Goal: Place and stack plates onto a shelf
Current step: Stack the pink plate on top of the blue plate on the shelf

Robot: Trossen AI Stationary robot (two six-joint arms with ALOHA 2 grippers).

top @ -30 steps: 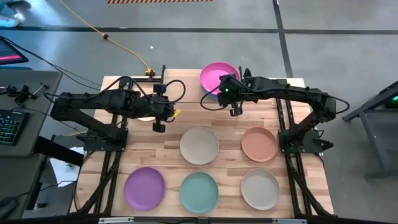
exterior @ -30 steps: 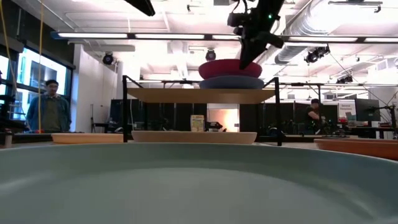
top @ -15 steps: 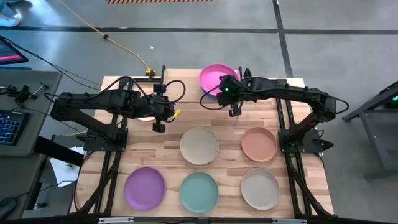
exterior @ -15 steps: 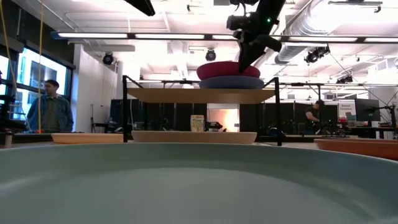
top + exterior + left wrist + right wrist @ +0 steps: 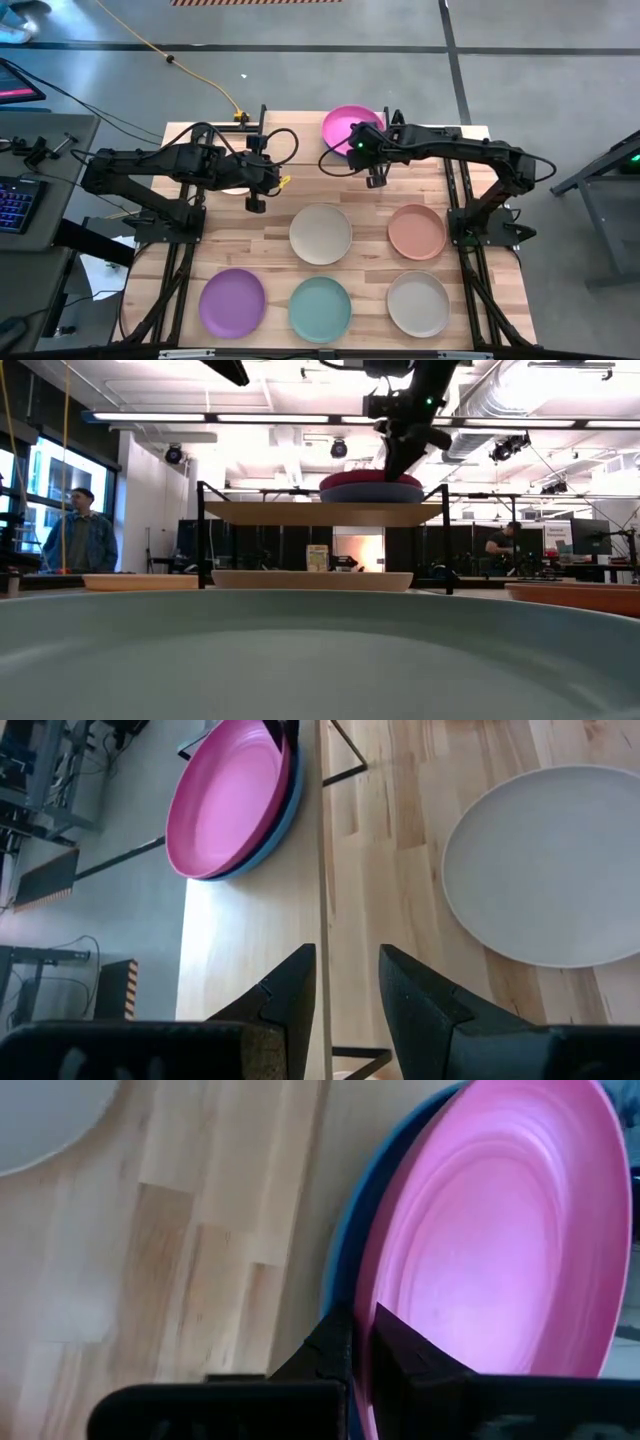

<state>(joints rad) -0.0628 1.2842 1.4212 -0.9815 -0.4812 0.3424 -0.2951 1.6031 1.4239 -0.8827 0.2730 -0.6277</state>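
Our right claw (image 5: 357, 148) pinches the rim of the magenta plate (image 5: 350, 121), and over the last second we have lowered that plate onto the blue plate (image 5: 371, 492) already on the shelf (image 5: 322, 512). A second ago the low view showed the magenta plate tilted, its left side riding clear above the blue one. Now it lies nearly flat and nested, with only a sliver of magenta showing above the blue rim. From above, the plate has stayed in nearly the same spot.

The right wrist view shows the fingers (image 5: 340, 1348) pressed together on the pink rim, blue edge just beside it, so we have not let go yet. We judge the placing of this plate almost done: what remains is to open and draw back without dragging the stack.

Our left claw (image 5: 345, 995) hangs over the shelf's left part, fingers slightly spread and holding nothing, unchanged through these frames. Under that arm a pale plate seems to sit on the table, though the arm hides most of it.

On the surface (image 5: 270, 240) six plates are left: cream (image 5: 320, 234), salmon (image 5: 416, 231), purple (image 5: 232, 303), teal (image 5: 320, 308), beige and the pale one under the left arm. So most of the stacking is still ahead of us.
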